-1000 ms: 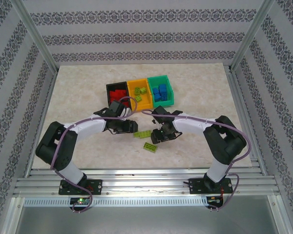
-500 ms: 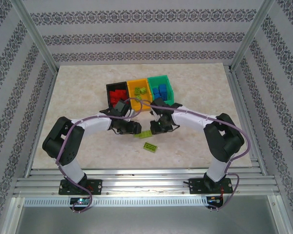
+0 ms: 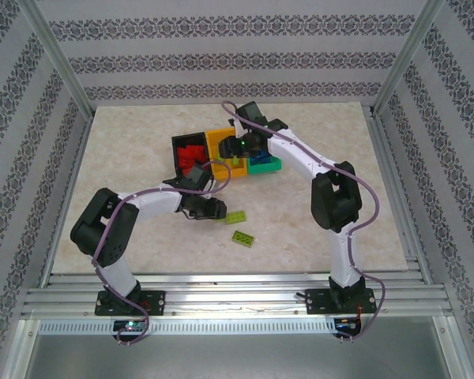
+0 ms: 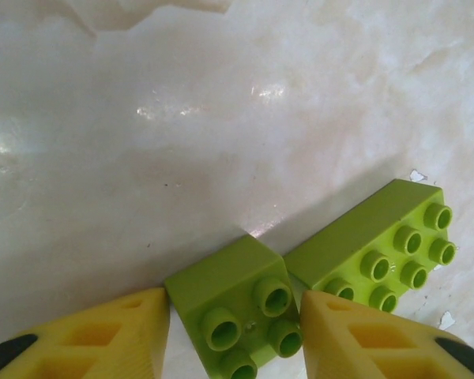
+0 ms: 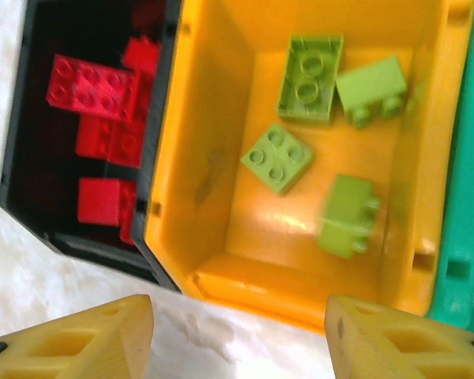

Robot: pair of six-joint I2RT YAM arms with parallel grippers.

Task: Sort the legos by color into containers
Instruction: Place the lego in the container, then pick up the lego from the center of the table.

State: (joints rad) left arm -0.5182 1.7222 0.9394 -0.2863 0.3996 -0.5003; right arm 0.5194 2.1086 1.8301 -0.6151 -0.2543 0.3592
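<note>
L arm (image 3: 142,201) & R arm (image 3: 300,158): white link shells, black joint housings, black base plates. Purple cable (image 3: 103,229) runs back from jaws along ea. arm. Left gripper (image 4: 235,316) & right gripper (image 5: 237,332): yellow wedge fingers (image 4: 87,332) w/ hollow triangular cut-outs, black patches at rear outer corners.

You've three bins: a black bin (image 3: 175,147), an orange-yellow bin (image 5: 199,162), a green bin (image 5: 457,197). Four lime bricks (image 5: 277,158) in the orange-yellow bin; two more (image 4: 235,304) on the table (image 4: 142,142).

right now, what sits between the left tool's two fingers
A small lime brick, pinched by the left tool; the left wrist view shows it.
</note>
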